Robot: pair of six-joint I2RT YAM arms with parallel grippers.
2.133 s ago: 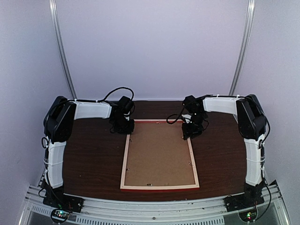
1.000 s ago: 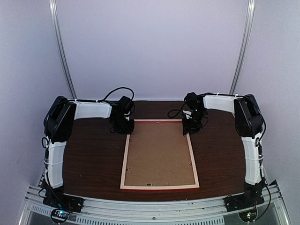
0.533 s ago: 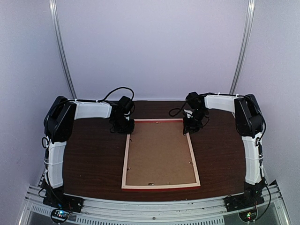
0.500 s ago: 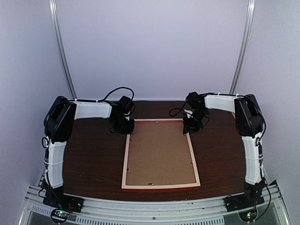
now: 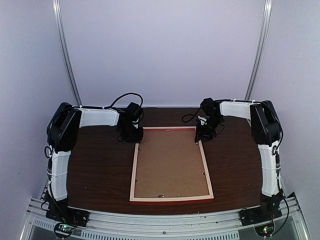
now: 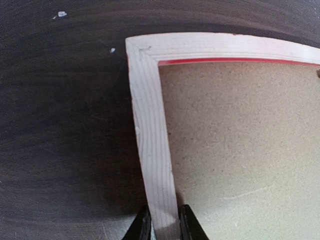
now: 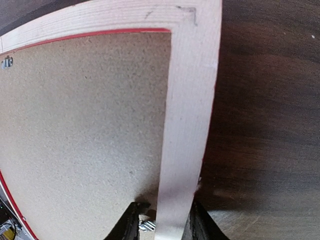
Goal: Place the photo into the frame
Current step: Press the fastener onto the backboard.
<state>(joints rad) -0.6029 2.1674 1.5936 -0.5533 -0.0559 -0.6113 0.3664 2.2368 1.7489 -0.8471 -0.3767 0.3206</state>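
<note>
The left arm (image 5: 97, 116) and right arm (image 5: 237, 110) each fold inward over the table (image 5: 100, 165), wrists tipped down at the far corners of the frame (image 5: 133, 172). It lies face down mid-table (pale wood up), the brown backing board (image 5: 170, 162) inside it. The left gripper (image 6: 165, 225) is clenched on the left rail. The right gripper (image 7: 162, 222) straddles the right rail, but a small metal tab (image 7: 146, 226) sits beside its inner finger, so a true pinch cannot be told. Whatever lies under the board is hidden.
</note>
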